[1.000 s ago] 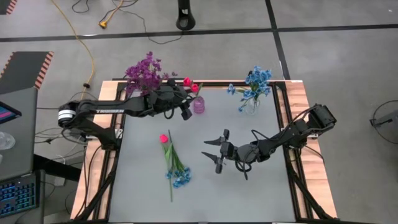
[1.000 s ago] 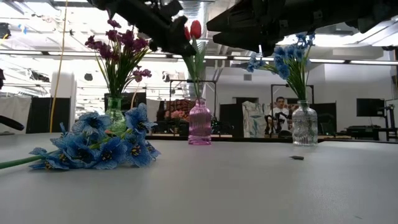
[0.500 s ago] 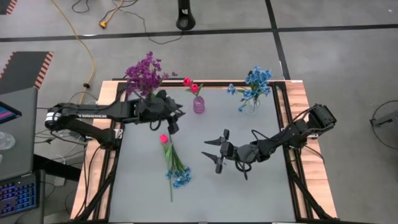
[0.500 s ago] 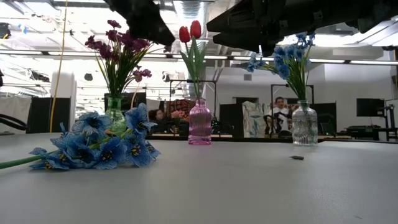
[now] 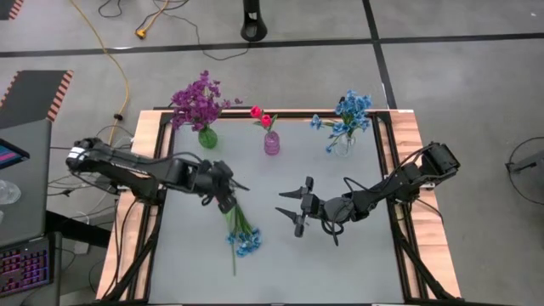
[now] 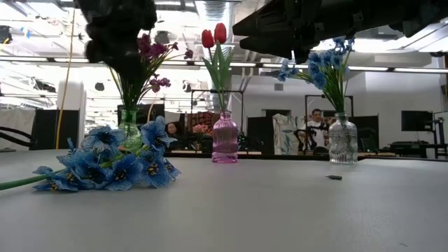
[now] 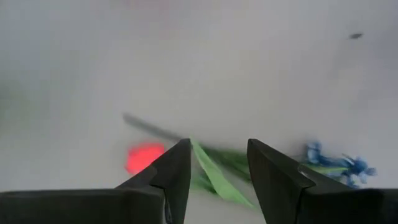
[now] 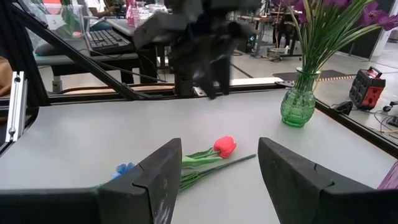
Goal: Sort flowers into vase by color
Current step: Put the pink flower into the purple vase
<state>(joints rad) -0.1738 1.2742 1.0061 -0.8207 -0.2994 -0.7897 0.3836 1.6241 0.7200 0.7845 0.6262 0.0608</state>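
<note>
Three vases stand along the table's far side: a green vase (image 5: 206, 137) with purple flowers, a pink vase (image 5: 271, 143) with two red buds (image 6: 214, 35), and a clear vase (image 5: 342, 144) with blue flowers. A red-bud sprig (image 8: 224, 147) and a blue sprig (image 5: 246, 242) lie flat on the table at centre-left, their stems crossing. My left gripper (image 5: 228, 189) is open and hovers above the lying red bud (image 7: 144, 157) and its green leaf (image 7: 217, 177). My right gripper (image 5: 293, 208) waits open over the table's middle, pointing toward the lying sprigs.
The table's raised wooden frame (image 5: 144, 153) runs along its left and right sides. A small dark speck (image 6: 334, 177) lies on the table near the clear vase. A person (image 6: 313, 126) sits in the room behind the table. Grey tabletop (image 5: 340, 263) stretches toward the near edge.
My left gripper has drawn away from the pink vase, moving toward the table's near edge and downward, and now stands over the lying red bud. The two red buds stay upright in the pink vase. My right arm has kept still.
</note>
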